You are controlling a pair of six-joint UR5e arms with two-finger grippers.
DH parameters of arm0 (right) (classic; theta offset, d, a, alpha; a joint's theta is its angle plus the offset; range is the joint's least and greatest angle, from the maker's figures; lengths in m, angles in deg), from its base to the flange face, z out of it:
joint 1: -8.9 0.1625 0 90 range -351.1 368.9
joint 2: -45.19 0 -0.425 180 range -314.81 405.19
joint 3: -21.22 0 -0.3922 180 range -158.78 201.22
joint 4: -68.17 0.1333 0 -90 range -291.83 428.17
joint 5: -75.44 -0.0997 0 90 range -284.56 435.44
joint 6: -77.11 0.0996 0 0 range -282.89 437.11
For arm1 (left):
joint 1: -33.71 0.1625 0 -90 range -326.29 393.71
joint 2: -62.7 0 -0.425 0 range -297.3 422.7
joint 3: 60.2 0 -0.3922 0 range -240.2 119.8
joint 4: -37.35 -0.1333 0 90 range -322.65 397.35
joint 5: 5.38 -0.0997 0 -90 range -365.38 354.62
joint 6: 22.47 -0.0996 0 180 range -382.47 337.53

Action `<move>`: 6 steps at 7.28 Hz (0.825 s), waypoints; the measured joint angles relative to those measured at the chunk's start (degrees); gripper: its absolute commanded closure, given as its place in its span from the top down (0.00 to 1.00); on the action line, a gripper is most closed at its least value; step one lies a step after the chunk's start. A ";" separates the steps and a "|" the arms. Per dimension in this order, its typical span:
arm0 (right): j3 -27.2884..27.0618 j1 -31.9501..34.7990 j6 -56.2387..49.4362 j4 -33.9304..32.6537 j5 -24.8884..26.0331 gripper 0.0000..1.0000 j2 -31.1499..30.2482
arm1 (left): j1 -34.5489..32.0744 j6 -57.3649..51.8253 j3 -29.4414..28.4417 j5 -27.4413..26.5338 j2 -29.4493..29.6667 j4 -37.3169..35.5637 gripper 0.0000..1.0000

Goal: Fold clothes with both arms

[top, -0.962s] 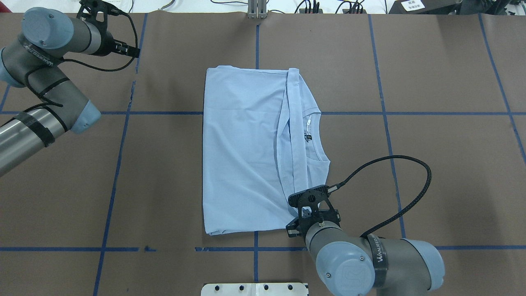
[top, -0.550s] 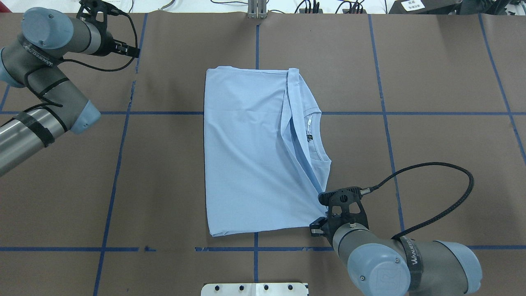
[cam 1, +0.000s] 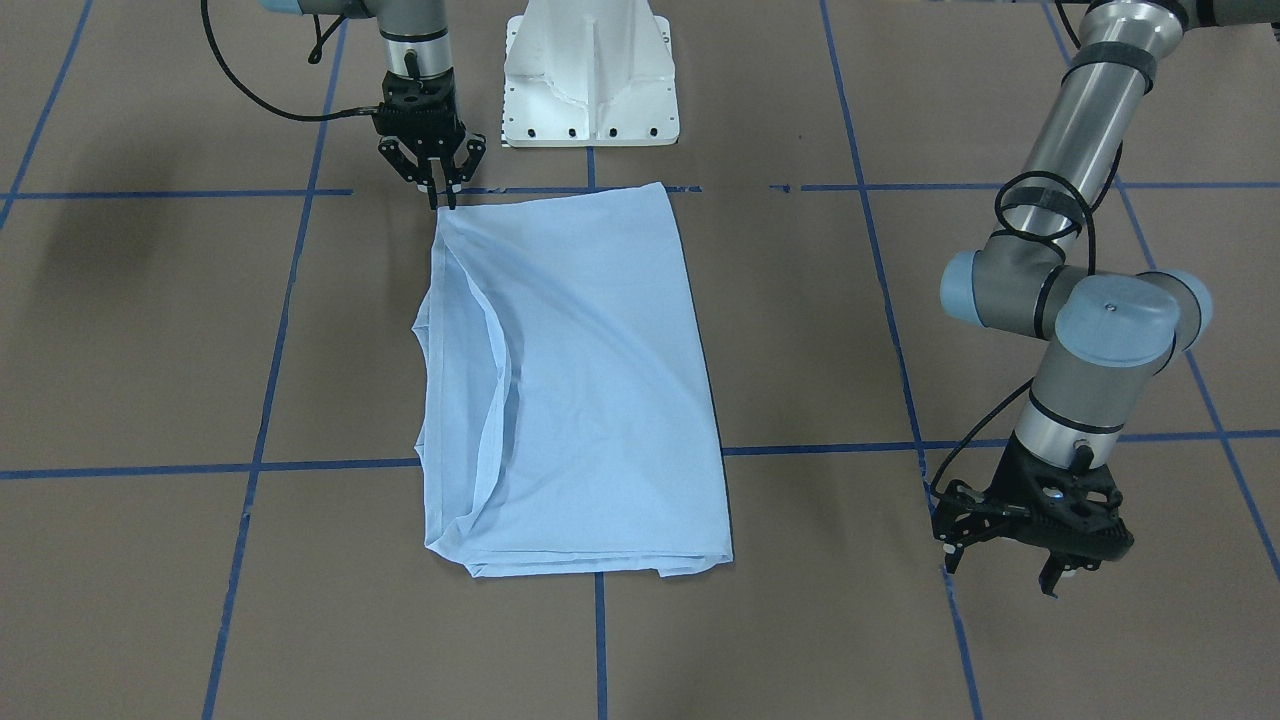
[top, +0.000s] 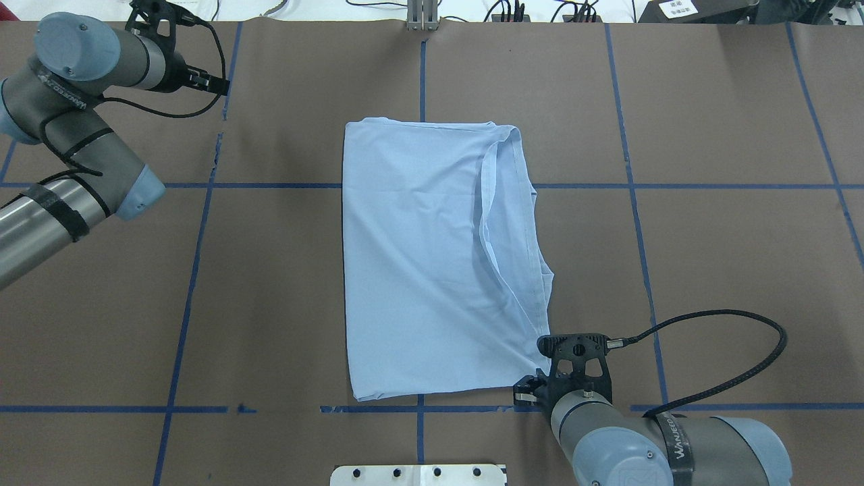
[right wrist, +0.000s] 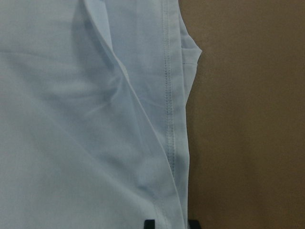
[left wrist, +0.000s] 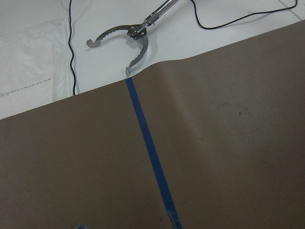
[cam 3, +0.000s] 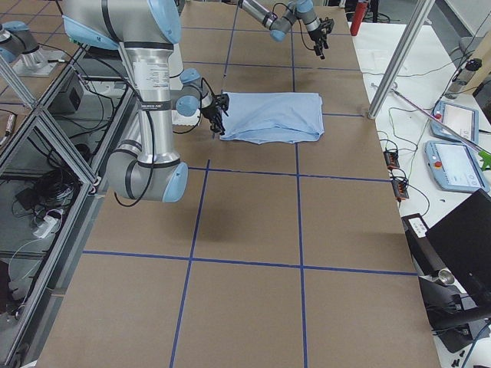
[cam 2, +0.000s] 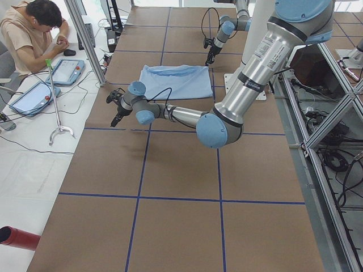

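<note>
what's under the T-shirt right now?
Brown table cover and blue tape lines run under the T-shirt. Its lower folded layers and anything else beneath are covered, unseen.

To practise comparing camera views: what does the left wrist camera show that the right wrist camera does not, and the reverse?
Only the left wrist view: a metal grabber claw and a black cable on a white surface, and a blue tape line. Only the right wrist view: the light blue T-shirt with its stitched hem. Both: the brown table cover.
</note>
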 measured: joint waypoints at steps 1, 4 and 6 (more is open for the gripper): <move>0.11 1.96 -1.32 0.19 -0.79 1.00 0.90 | 0.00 0.00 0.00 0.02 0.00 0.00 1.00; 7.35 12.77 -9.60 0.13 -6.95 1.00 11.18 | 0.16 0.00 0.00 0.04 -0.03 0.00 1.00; 13.95 18.07 -15.39 0.30 -9.73 0.46 16.52 | 0.24 0.00 0.00 0.04 -0.07 0.00 1.00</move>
